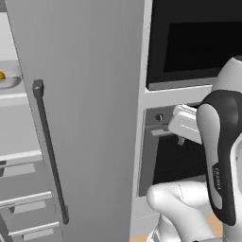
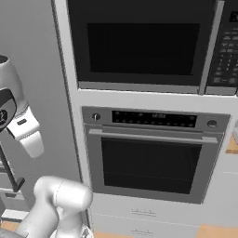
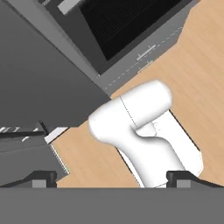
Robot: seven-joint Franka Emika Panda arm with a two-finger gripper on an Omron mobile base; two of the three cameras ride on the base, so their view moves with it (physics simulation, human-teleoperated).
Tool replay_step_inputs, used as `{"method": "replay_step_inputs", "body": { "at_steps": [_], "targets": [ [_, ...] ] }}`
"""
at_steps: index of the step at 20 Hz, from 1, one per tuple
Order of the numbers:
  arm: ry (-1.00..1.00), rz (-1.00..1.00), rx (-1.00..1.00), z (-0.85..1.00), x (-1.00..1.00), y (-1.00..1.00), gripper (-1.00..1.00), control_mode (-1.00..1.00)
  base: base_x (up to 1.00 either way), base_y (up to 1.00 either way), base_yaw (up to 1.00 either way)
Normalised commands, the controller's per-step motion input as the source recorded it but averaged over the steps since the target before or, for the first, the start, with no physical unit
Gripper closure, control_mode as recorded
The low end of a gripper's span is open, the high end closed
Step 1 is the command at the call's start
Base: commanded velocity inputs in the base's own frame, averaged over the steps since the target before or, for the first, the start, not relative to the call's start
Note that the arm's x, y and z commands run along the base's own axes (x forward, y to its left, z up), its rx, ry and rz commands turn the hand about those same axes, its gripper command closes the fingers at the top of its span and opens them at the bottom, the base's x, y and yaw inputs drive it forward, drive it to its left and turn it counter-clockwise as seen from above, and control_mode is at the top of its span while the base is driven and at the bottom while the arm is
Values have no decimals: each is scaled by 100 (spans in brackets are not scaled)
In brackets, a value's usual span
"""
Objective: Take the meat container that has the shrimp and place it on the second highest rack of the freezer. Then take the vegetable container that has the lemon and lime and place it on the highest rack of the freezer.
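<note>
Open freezer (image 1: 85,118) door hides most shelves (vegetable container (image 1: 10,82) edge-cropped)

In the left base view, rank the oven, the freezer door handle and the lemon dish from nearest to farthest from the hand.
1. Oven, directly behind the hand.
2. Door handle, to the left.
3. Lemon dish, far upper left, inside the freezer.

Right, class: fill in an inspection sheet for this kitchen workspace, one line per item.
Surface: wooden floor, bare where visible.
Job's things: freezer door swung open, pale shelves showing; vegetable container with lemon on a shelf inside; lime, meat container and shrimp nothing seen.
Clutter: nothing seen.
Gripper: gripper open, holding nothing, pointing at the floor.
Cables: nothing seen.
Surroundings: wall oven shut, microwave above it.
</note>
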Motion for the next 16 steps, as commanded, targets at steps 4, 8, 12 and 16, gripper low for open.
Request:
{"method": "replay_step_inputs", "body": {
  "at_steps": [4, 8, 12, 16],
  "targets": [
    [0, 0, 0, 0, 0, 0, -100, 100, 30, -100, 0],
    [0, 0, 0, 0, 0, 0, -100, 100, 38, -100, 0],
    [0, 0, 0, 0, 0, 0, -100, 100, 43, -100, 0],
    [0, 0, 0, 0, 0, 0, -100, 100, 44, -100, 0]
  ]
}}
